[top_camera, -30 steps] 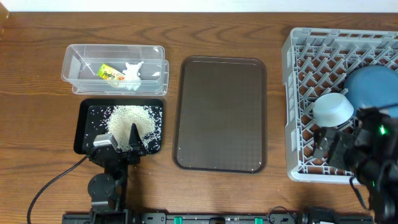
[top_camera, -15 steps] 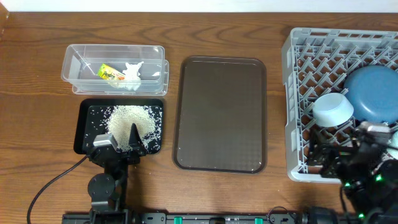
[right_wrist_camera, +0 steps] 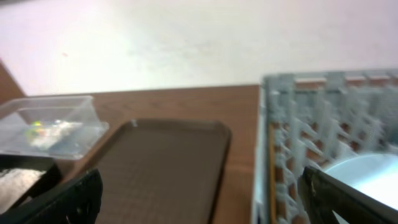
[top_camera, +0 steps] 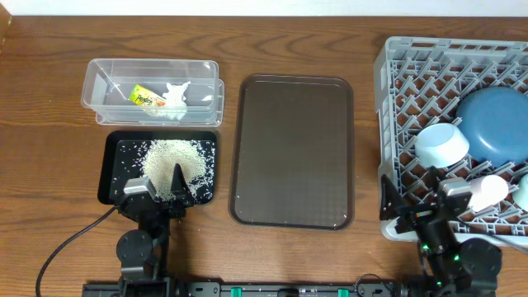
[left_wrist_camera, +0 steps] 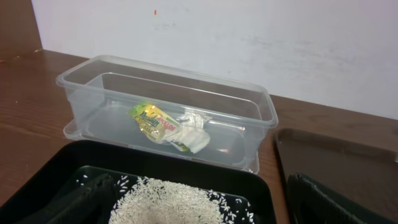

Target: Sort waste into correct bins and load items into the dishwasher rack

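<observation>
White rice (top_camera: 172, 159) lies heaped in the black tray (top_camera: 113, 169). My left gripper (top_camera: 158, 186) stands open at that tray's near edge, with the heap (left_wrist_camera: 174, 202) between its fingers (left_wrist_camera: 68, 202). The clear tub (top_camera: 99, 87) behind holds the yellow-green wrapper (top_camera: 146, 97) and crumpled white paper (top_camera: 176, 92). In the grey rack (top_camera: 396, 91) sit the dark-blue plate (top_camera: 495, 125), light-blue bowl (top_camera: 441, 143), pink cup (top_camera: 487, 191) and mint-green bowl (top_camera: 521, 191). My right gripper (top_camera: 411, 198) is open and empty at the rack's front left corner.
A large brown serving tray (top_camera: 293, 151) lies bare between the bins and the rack; it also shows in the right wrist view as the brown tray (right_wrist_camera: 161, 155). A black cable (top_camera: 70, 243) runs across the table at the front left.
My right arm has drawn back from over the rack toward the front edge and leftward, uncovering the cup and mint-green bowl. The left arm has not moved.
</observation>
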You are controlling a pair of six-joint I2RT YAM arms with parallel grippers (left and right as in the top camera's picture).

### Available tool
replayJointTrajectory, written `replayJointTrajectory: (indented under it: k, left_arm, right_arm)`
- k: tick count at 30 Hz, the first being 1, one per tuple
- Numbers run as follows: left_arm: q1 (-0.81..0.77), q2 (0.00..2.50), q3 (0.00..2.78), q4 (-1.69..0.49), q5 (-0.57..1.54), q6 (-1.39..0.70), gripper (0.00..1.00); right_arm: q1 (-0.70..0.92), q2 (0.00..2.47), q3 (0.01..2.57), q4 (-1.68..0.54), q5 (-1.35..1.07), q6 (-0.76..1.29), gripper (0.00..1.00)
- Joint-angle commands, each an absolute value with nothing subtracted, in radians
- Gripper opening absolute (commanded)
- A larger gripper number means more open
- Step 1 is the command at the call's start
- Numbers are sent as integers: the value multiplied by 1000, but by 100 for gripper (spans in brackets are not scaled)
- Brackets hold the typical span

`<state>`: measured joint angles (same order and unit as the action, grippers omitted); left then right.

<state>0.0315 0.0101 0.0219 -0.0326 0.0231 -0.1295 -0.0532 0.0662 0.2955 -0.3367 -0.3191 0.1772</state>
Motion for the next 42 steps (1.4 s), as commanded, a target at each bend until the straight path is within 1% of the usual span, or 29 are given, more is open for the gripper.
replayJointTrajectory:
  k: [1,8,18,24,28,34,42]
  left_arm:
    - [29,4,4,-71,7,-116,90]
    - [29,4,4,-71,7,-116,90]
    - [29,4,4,-71,7,-116,91]
    - [29,4,4,-70,7,-116,91]
    - [29,4,4,-71,7,-116,90]
    - [29,4,4,-71,7,-116,90]
    - [29,4,4,-71,7,-116,91]
  right_arm:
    - [-32,3,222,-267,-273,236,99]
    - [-32,6,118,-93,-232,262,99]
    - [-32,5,7,37,-134,262,99]
    - [-31,5,5,16,-40,231,99]
    - [-31,5,5,-75,-41,166,99]
    - [-30,5,5,-75,-44,87,99]
    - [-30,5,5,-72,-41,88,99]
